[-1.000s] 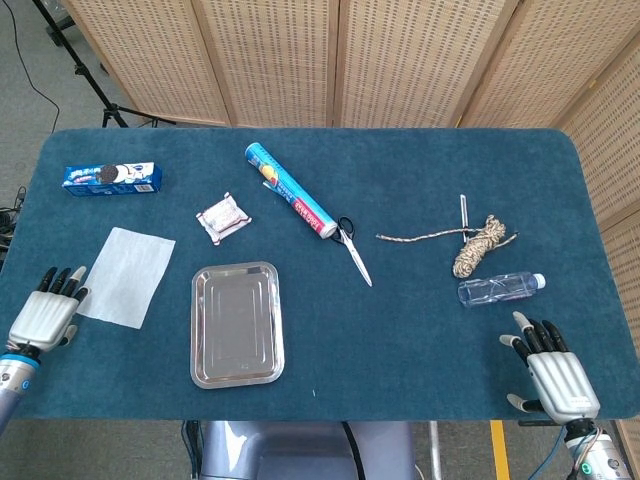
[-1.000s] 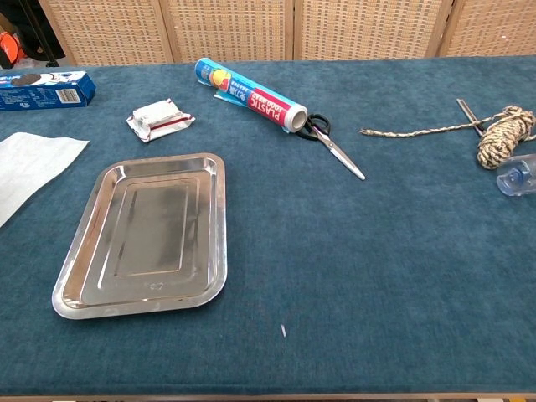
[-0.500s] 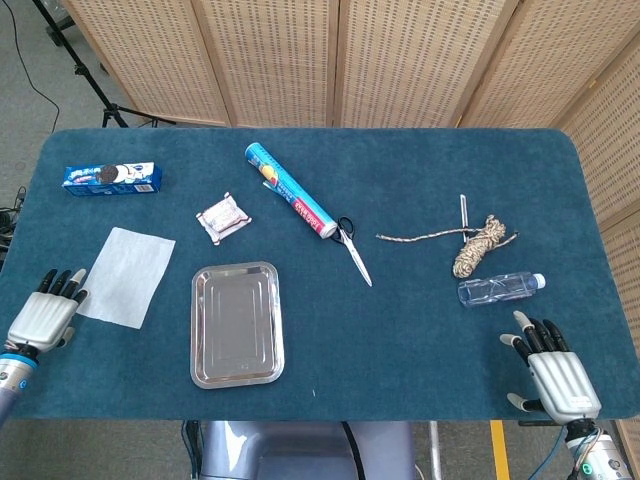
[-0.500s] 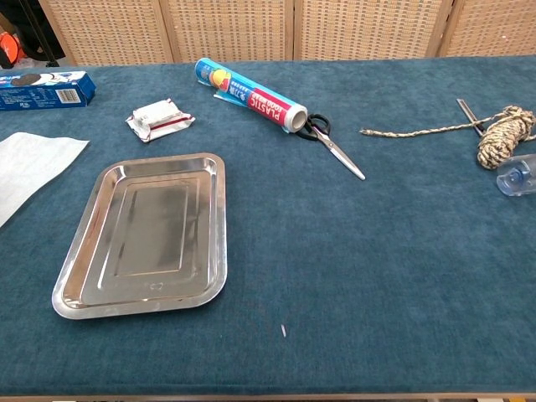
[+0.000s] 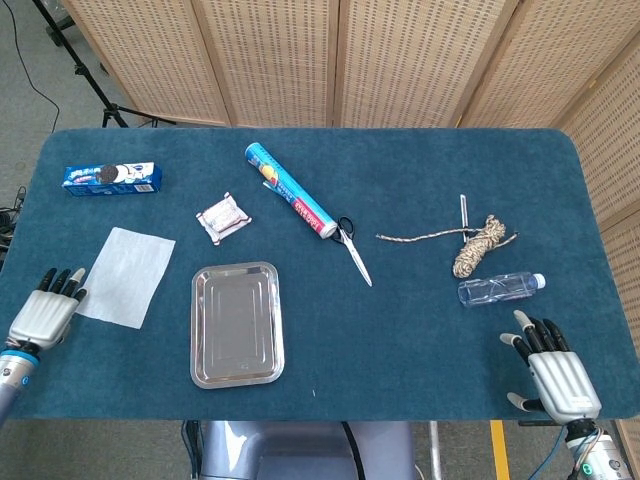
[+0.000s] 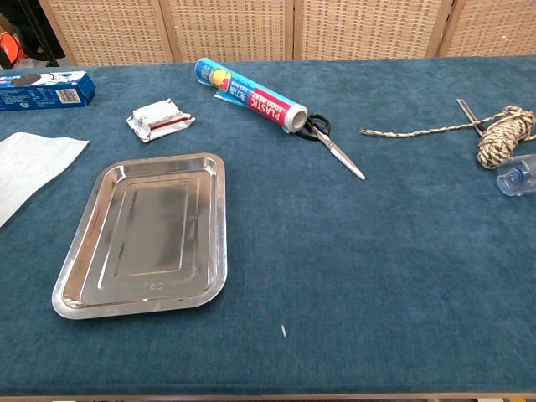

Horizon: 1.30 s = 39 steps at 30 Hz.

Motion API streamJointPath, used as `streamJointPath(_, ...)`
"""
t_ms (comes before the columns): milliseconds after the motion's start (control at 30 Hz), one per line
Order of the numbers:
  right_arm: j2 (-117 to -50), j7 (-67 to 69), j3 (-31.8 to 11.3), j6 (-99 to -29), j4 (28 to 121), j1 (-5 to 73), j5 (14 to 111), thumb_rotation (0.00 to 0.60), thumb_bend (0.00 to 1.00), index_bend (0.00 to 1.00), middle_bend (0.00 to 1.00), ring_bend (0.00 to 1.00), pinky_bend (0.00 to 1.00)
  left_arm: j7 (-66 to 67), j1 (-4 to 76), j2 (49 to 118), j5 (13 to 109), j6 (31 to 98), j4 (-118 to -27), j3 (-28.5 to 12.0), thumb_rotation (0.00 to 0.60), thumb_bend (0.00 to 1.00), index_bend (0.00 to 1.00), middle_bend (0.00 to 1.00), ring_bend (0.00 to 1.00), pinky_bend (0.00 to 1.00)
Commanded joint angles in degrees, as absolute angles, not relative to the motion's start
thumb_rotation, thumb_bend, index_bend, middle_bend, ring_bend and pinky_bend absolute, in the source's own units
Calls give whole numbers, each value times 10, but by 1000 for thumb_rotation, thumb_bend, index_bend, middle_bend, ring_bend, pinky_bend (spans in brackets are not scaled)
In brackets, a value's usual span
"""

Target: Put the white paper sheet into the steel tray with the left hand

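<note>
The white paper sheet (image 5: 128,276) lies flat on the blue cloth at the left; its right part (image 6: 30,170) shows at the left edge of the chest view. The steel tray (image 5: 237,323) sits empty to the right of it, also large in the chest view (image 6: 84,285). My left hand (image 5: 42,312) rests at the table's left front edge, fingers apart, just left of the sheet's near corner and holding nothing. My right hand (image 5: 556,374) hovers open above the front right corner. Neither hand shows in the chest view.
A blue cookie box (image 5: 112,177), a small wrapped packet (image 5: 223,217), a plastic wrap roll (image 5: 290,189) and scissors (image 5: 352,250) lie behind the tray. A rope coil (image 5: 478,244) and a plastic bottle (image 5: 500,289) are at the right.
My left hand has drifted very slightly back toward the table's front left edge. Everything else stays as it was.
</note>
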<state>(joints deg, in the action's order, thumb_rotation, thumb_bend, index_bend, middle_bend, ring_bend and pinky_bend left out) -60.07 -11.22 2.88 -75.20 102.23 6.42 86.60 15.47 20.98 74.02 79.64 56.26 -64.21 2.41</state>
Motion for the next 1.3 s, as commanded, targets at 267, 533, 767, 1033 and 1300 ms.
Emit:
streamJointPath(267, -601, -106, 28, -757, 1019, 63, 870, 600, 0, 228, 0, 0, 0, 174, 213, 766, 808, 582, -618, 22, 600, 369, 274, 0, 0, 0)
streamJointPath(533, -602, -104, 26, -760, 1018, 62, 870, 600, 0, 228, 0, 0, 0, 170, 212, 771, 821, 586, -608, 29, 600, 369, 273, 0, 0, 0)
streamJointPath(767, -603, -105, 25, -761, 1018, 61, 870, 600, 0, 228, 0, 0, 0, 166, 211, 765, 831, 590, -608, 36, 600, 369, 274, 0, 0, 0)
streamJointPath(1033, -603, -106, 25, -762, 1019, 60, 870, 600, 0, 228, 0, 0, 0, 174, 207, 787, 841, 600, -565, 40, 600, 369, 274, 0, 0, 0)
streamJointPath(1300, -603, -106, 24, -763, 1018, 60, 869, 600, 0, 228, 0, 0, 0, 162, 203, 819, 854, 613, -507, 43, 600, 369, 274, 0, 0, 0)
